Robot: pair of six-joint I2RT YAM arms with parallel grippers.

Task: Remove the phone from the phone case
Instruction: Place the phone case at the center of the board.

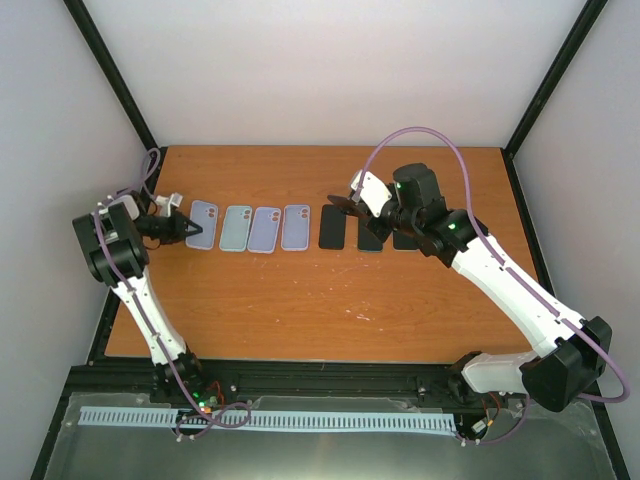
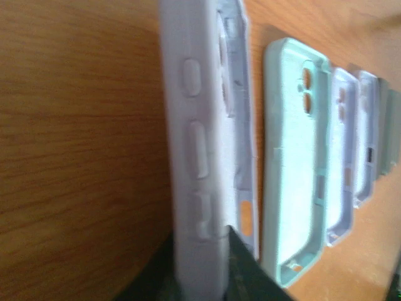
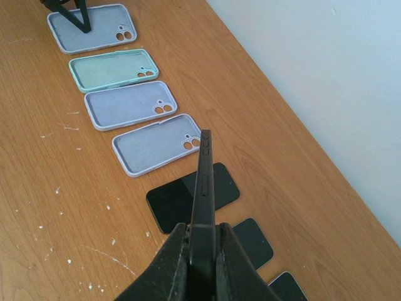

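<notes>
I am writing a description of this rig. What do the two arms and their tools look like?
The left arm and the right arm have white links, black joints and a purple cable each. Green lights glow on the right arm. The left tool and right tool have black, tapering fingers.

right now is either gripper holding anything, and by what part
Left gripper pinches the lavender case by its buttoned long edge. Right gripper pinches a dark phone across its faces at one end.
</notes>
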